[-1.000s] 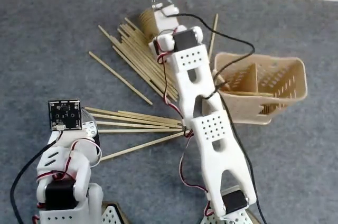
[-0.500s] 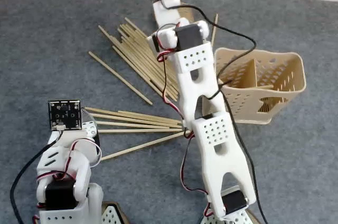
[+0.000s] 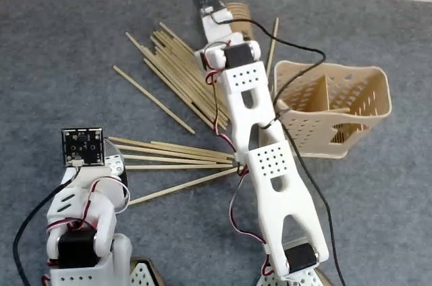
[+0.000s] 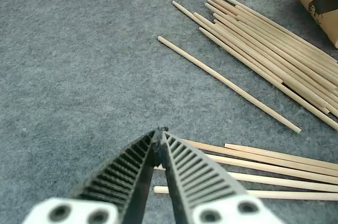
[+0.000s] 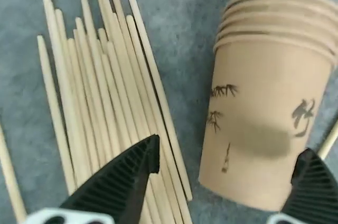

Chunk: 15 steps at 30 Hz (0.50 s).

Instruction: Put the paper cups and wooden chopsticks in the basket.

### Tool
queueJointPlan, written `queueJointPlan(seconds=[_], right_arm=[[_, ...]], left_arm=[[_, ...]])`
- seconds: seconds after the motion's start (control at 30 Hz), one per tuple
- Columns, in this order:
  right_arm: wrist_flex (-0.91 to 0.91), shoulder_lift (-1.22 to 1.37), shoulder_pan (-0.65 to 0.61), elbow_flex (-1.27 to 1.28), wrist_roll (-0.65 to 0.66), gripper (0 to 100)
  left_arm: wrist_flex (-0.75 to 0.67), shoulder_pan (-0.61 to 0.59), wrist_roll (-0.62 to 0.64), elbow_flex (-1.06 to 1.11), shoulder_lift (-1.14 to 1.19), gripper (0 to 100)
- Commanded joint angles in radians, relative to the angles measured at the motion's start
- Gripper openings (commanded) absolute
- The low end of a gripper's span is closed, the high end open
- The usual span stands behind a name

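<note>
high view: the grey desk (image 3: 54, 43) carries a big bundle of wooden chopsticks (image 3: 182, 73) in the upper middle of the frame. one loose chopstick (image 3: 152, 99) lies just to its left and another stick (image 3: 272, 42) to its right. a smaller fan of chopsticks (image 3: 175, 154) lies at centre left. the stack of paper cups (image 3: 237, 13) lies at the top centre, outside the basket (image 3: 317, 139), which stands at the right. the right arm (image 3: 260, 131) stretches from the bottom edge up to the cups. the left arm (image 3: 81, 225) sits folded in the lower left corner, beside the fan.

left wrist view: the left hand (image 4: 160, 130) is closed, its ribbed jaws meeting at the tips with nothing between them, over bare desk. the ends of the fan lie just beside the tips. the loose chopstick and the bundle lie farther off, and the rims of the cups show beyond the bundle.

right wrist view: the right hand (image 5: 228, 152) is spread wide open, and the cup stack appears between its jaws. whether either jaw touches it i cannot tell. one jaw is over the bundle, which lies just beside the cups.
</note>
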Motion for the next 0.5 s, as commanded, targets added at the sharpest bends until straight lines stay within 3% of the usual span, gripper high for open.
queueJointPlan(seconds=[0.0,0.33,0.47], right_arm=[[-0.054,0.027,0.042,-0.107,0.011,37.5],[-0.088,0.131,0.067,-0.107,0.011,37.2],[-0.088,0.142,0.073,-0.107,0.014,31.3]], left_arm=[[-0.025,-0.010,0.006,-0.007,-0.012,1],[-0.025,-0.010,0.006,-0.007,-0.012,1],[-0.025,-0.010,0.006,-0.007,-0.012,1]])
